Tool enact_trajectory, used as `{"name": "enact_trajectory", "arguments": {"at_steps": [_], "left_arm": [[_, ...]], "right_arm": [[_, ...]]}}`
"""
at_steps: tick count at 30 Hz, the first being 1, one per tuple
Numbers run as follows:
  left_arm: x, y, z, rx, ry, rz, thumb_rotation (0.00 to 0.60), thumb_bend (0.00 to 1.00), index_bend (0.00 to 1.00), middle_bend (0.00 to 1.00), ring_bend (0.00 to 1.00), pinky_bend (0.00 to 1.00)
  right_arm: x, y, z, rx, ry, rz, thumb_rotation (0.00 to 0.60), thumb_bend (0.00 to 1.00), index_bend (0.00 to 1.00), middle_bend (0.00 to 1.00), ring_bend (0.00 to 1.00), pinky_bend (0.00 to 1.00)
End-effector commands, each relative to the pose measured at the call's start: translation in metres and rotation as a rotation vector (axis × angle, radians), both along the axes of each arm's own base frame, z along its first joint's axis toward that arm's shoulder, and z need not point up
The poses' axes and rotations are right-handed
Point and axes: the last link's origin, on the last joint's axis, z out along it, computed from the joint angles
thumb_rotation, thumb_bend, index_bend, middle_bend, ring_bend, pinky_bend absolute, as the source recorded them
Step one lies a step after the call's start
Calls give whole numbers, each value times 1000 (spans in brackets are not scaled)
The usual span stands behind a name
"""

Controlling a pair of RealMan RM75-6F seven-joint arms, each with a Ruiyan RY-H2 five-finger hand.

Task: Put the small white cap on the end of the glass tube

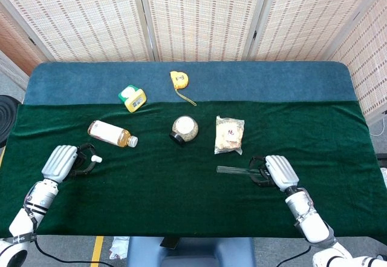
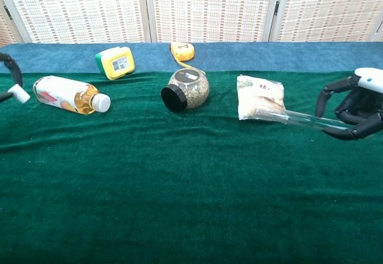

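1. The left hand [image 1: 61,160] sits by the bench's [image 1: 181,218] left edge, pinching the small white cap [image 1: 97,158] at its fingertips; the cap points inward, toward the middle of the bench.
2. Just beyond that hand a bottle [image 1: 112,134] lies on its side, white lid toward the centre, with a yellow-green box [image 1: 132,97] farther back near the blue strip.
3. A yellow tape measure [image 1: 178,79] rests on the blue strip; a round jar [image 1: 184,129] lies tipped over mid-bench, and a clear snack packet [image 1: 229,135] lies beside it.
4. Open green cloth stretches between the two hands along the near half of the bench.
5. The right hand [image 1: 273,171] grips the glass tube [image 1: 234,171] at one end; the tube's free end points left, and in the chest view it is off the cloth, overlapping the packet's lower corner.
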Motion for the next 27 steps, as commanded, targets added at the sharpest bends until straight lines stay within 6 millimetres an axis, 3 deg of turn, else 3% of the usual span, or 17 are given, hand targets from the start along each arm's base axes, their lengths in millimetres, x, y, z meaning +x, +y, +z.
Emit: {"name": "enact_trajectory", "arguments": {"at_steps": [1,15,27], "left_arm": [[14,4,6,13,-73,-27,600,480,617,1000,922,812],[61,3,3,8,-262,-108,600,492,616,1000,921,812],[91,-5,-15,41,-336,-158,600,497,616,1000,921,812]], "right_arm": [[13,-5,-12,-7,-116,45,600,578,710,928,1000,1000],[56,-17,-68,50,-379,130,600,581,710,928,1000,1000],[78,-27,-81,56,-502,105,600,581,710,928,1000,1000]]}}
